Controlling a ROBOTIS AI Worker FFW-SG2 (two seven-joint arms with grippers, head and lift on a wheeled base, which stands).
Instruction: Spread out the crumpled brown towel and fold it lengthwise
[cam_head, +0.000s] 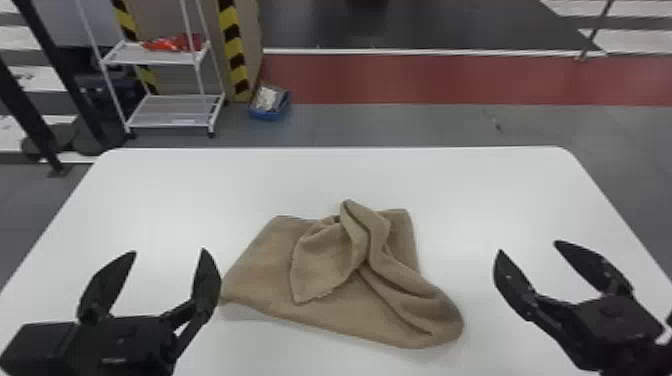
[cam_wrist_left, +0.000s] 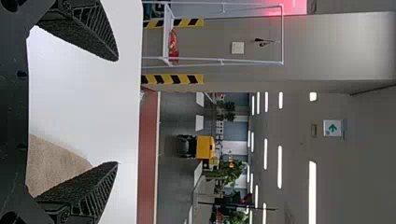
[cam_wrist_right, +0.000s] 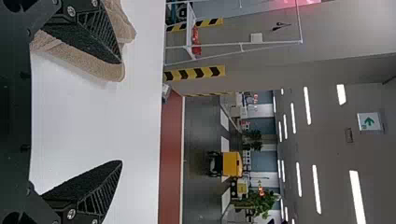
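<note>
The brown towel (cam_head: 330, 320) lies crumpled on the white table, with a loose flap folded over its middle and a raised, twisted ridge toward its far side. My left gripper (cam_head: 169, 251) stands open to the left of the towel, its inner finger close to the towel's left corner. On the right, clear of the cloth, my right gripper (cam_head: 527, 246) is open too. From the left wrist, the open gripper (cam_wrist_left: 117, 112) has part of the towel (cam_wrist_left: 53, 165) beyond one finger. From the right wrist, the open gripper (cam_wrist_right: 122, 112) shows the towel (cam_wrist_right: 88, 63) behind one finger.
The white table (cam_head: 200, 185) extends around the towel on every side. Past its far edge, on the floor, stand a white wire shelf (cam_head: 170, 110) and a blue bin (cam_head: 270, 107), with yellow-and-black striped posts beside them.
</note>
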